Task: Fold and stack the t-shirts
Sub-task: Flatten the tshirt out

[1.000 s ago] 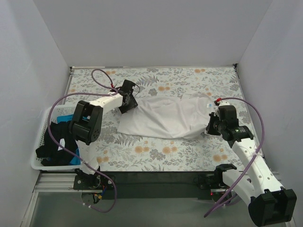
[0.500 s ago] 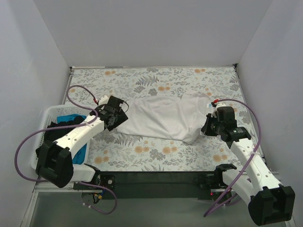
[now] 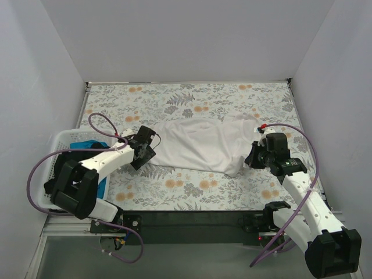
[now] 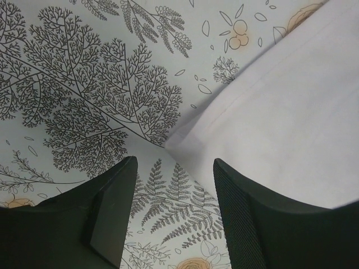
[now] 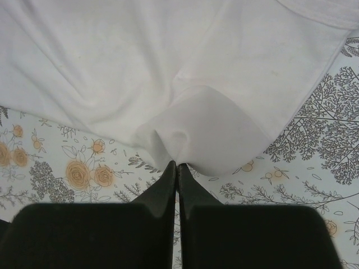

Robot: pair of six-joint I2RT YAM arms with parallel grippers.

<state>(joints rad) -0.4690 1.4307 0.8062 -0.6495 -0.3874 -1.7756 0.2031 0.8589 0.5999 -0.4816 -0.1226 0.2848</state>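
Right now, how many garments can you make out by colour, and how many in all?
white t-shirt: 1, spread on the tablecloth
blue cloth: 1, in the basket
black cloth: 1, in the basket, largely hidden
Total: 3 in view; the basket pile may hide more.

Left jaws apart, right jaws together.

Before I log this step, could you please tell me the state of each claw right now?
Left claw: open, holding nothing.
Right claw: closed on the white t-shirt.
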